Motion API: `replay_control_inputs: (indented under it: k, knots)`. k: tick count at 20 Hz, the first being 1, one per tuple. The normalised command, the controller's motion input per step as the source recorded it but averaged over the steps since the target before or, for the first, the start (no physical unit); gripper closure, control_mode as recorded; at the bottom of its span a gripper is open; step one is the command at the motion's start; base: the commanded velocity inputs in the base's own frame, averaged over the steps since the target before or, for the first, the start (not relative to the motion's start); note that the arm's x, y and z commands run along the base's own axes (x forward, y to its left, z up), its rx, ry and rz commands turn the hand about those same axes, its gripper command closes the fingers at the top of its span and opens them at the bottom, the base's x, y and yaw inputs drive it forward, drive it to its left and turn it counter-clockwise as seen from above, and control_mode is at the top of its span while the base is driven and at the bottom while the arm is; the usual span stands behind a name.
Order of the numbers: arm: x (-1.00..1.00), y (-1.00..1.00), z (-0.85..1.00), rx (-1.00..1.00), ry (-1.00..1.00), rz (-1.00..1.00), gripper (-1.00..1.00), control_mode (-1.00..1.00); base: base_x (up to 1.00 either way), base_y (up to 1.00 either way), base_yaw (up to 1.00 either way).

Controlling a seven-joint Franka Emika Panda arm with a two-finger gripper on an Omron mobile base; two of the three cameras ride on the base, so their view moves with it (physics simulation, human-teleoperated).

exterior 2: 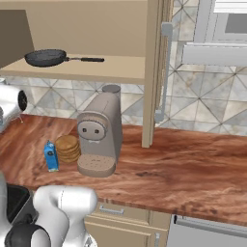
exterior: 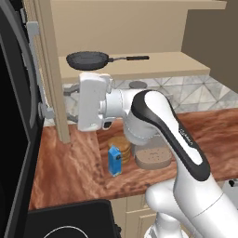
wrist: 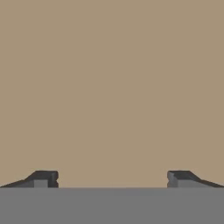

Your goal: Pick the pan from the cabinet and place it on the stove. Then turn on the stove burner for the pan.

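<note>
An open tan wooden cabinet (exterior: 125, 28) rises above and just ahead of the gripper (exterior: 69, 104), whose jaws stand spread wide with nothing between them, close to the swung-out cabinet door (exterior: 51, 69). Below the gripper stretches a reddish wood counter (exterior: 69, 167) with a beige coffee machine (exterior 2: 99, 137). The dark grey pan (exterior: 87, 59) rests on the cabinet shelf, just above the gripper, handle pointing away from the door. Well below sit a cookie stack (exterior 2: 67, 147) and blue carton (exterior: 115, 160).
</note>
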Motion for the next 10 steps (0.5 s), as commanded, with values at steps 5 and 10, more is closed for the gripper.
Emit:
replay_control_inputs:
  k: [5, 10]
  knots:
    - [0.00, -0.30, 0.00, -0.07, -0.16, 0.02, -1.00, -1.00, 0.00, 0.00, 0.00]
    - [0.01, -0.41, 0.00, -0.07, -0.17, 0.00, -1.00, -1.00, 0.00, 0.00, 0.00]
